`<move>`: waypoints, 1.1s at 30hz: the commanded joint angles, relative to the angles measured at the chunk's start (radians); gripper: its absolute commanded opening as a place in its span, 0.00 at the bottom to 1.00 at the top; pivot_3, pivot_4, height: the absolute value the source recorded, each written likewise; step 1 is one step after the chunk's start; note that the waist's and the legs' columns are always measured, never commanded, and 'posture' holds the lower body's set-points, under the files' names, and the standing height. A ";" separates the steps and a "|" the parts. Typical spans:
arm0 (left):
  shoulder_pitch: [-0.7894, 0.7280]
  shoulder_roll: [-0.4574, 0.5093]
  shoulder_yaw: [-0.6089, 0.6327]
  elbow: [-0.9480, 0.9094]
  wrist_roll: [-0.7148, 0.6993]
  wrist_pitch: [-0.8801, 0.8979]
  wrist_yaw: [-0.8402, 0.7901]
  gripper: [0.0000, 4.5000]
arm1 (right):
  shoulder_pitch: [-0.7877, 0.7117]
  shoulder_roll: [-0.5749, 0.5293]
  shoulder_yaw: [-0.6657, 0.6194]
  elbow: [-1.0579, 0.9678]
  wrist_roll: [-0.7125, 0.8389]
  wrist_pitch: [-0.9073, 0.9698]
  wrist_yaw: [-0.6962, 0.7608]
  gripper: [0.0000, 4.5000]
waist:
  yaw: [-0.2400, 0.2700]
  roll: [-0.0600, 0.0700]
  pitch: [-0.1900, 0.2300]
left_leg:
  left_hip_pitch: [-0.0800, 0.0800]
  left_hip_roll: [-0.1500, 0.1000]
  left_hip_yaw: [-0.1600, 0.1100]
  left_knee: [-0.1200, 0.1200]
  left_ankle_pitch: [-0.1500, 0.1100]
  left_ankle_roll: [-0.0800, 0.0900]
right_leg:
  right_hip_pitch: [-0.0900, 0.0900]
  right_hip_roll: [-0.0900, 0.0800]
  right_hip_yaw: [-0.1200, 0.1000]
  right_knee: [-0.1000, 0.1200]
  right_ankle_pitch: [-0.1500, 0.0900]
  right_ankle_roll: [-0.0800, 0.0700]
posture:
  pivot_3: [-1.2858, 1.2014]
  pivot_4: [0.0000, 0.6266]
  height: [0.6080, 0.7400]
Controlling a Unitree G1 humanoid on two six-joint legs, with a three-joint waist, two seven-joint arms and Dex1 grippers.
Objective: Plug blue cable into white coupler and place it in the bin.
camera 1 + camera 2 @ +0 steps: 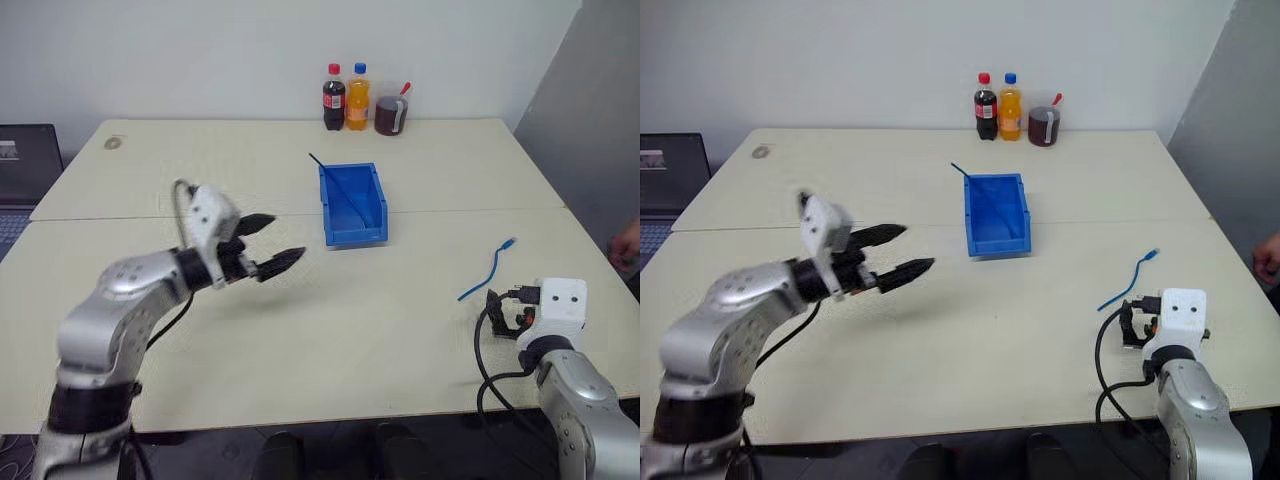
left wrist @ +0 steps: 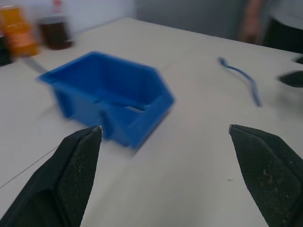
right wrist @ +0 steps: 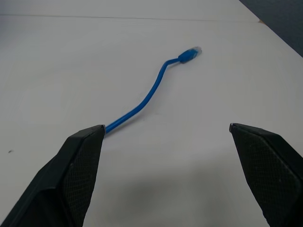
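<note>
The right gripper (image 3: 165, 175) sits low over the near right part of the table (image 1: 330, 340), close to the front edge, its two black fingers spread wide with nothing between them. Just beyond it lies the blue cable (image 1: 488, 274), flat on the tabletop and apart from the fingers; in the right wrist view its near end runs up beside one fingertip, and I cannot tell whether they touch. From there the cable curves away in a soft wave to its small pale plug (image 3: 194, 51) at the far end. Bare table surrounds the cable on all sides, and the right edge of the table is not far past it.

The left gripper (image 1: 272, 245) is raised above the left half of the table, pointing across toward the middle, its fingers also wide apart and empty. There is open table between it and the bin (image 1: 352, 205), which stands near the centre, upright, well apart from both grippers and from the cable. A thin dark-blue strand (image 1: 333, 178) leans out over the bin's far left corner.

At the far edge of the table stand two bottles (image 1: 362, 100) and a cup, close together. A laptop (image 1: 25, 170) is off the table's left side, and a person's hand (image 1: 625, 243) shows at the right.
</note>
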State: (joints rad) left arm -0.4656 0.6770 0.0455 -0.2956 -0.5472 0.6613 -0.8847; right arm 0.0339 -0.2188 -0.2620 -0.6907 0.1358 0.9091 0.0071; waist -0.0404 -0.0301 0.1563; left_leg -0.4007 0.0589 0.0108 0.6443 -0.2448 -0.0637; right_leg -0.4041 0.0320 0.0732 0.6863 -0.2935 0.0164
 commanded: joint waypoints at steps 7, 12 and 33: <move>-0.233 -0.062 -0.219 0.235 0.102 -0.215 -0.279 1.00 | -0.274 -0.036 -0.016 0.268 -0.024 0.027 -0.033 0.99 | -0.002 0.002 0.001 | -0.001 0.001 -0.002 -0.001 0.000 0.000 | -0.001 0.003 -0.001 0.000 0.000 -0.002 | 0.52 0.24 1.00; -0.252 -0.089 -0.243 0.285 0.137 -0.265 -0.316 1.00 | -0.355 -0.039 -0.049 0.407 -0.034 0.020 -0.063 0.99 | 0.000 0.002 0.001 | -0.001 0.001 -0.001 -0.001 0.000 0.001 | -0.001 0.003 0.000 0.000 0.000 -0.003 | 0.52 0.24 1.00; -0.300 -0.126 -0.238 0.369 0.186 -0.311 -0.370 1.00 | -0.540 -0.018 -0.148 0.742 0.023 -0.057 -0.080 0.99 | 0.000 0.003 0.002 | -0.001 0.001 -0.001 0.000 0.000 0.001 | -0.001 0.002 0.000 0.002 0.000 -0.004 | 0.52 0.24 1.00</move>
State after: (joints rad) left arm -0.7368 0.5556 -0.2087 0.0841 -0.3673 0.3690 -1.2549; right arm -0.4864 -0.2257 -0.3957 0.0519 0.1436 0.8811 -0.0699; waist -0.0402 -0.0271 0.1582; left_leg -0.4019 0.0602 0.0098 0.6445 -0.2449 -0.0630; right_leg -0.4054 0.0345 0.0733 0.6885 -0.2931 0.0128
